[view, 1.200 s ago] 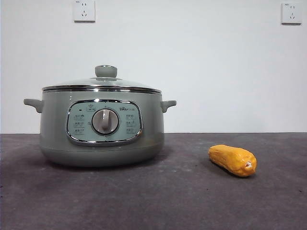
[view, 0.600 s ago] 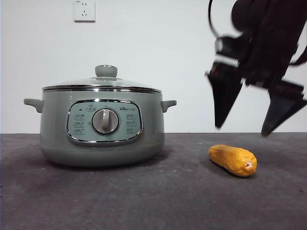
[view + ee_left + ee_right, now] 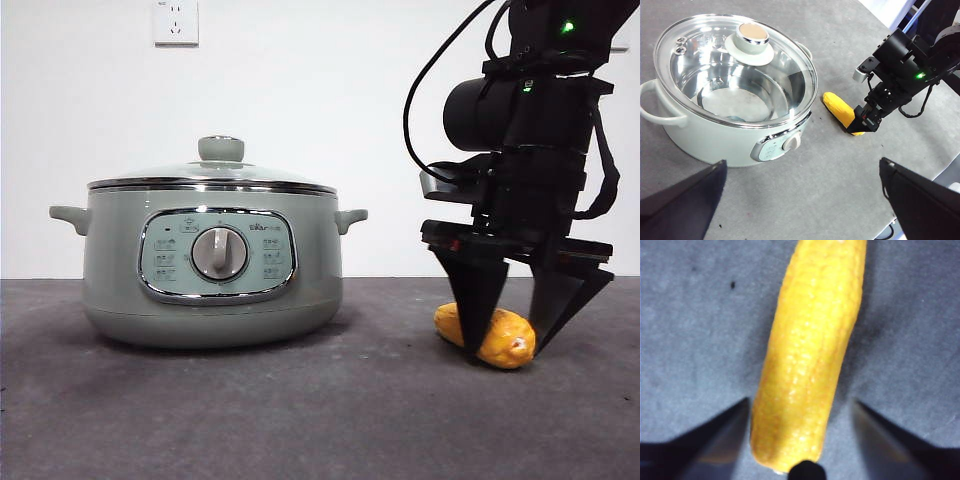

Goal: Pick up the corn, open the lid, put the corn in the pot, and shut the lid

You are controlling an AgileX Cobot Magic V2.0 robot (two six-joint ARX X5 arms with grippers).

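Corn (image 3: 498,337) lies flat on the dark table (image 3: 300,420), out to the side of the pot (image 3: 212,262) and apart from it. The right gripper (image 3: 512,340) is down over the corn, with its two black jaws spread open and one on each side of the cob. The right wrist view shows the corn (image 3: 807,355) sitting right in the gap between the jaws, a bit closer to one jaw than the other. I think the jaws are not squeezing it, because some table shows on both sides, but the picture is blurry there, so a light touch on the closer side is hard to rule out.

The jaws are set across the thin way of the cob, which looks like a good way to pinch it without it rolling off. The corn's long line runs straight away from the wrist camera, so the jaws would close on its sides near one end. In the front view its pale tip points toward the camera.

The lid (image 3: 740,65) sits shut on the pot, with its knob (image 3: 753,36) on top. The left gripper (image 3: 805,210) waits high up in front of the pot with its jaws wide open, holding nothing. It seems placed to go for the knob once the corn is lifted.
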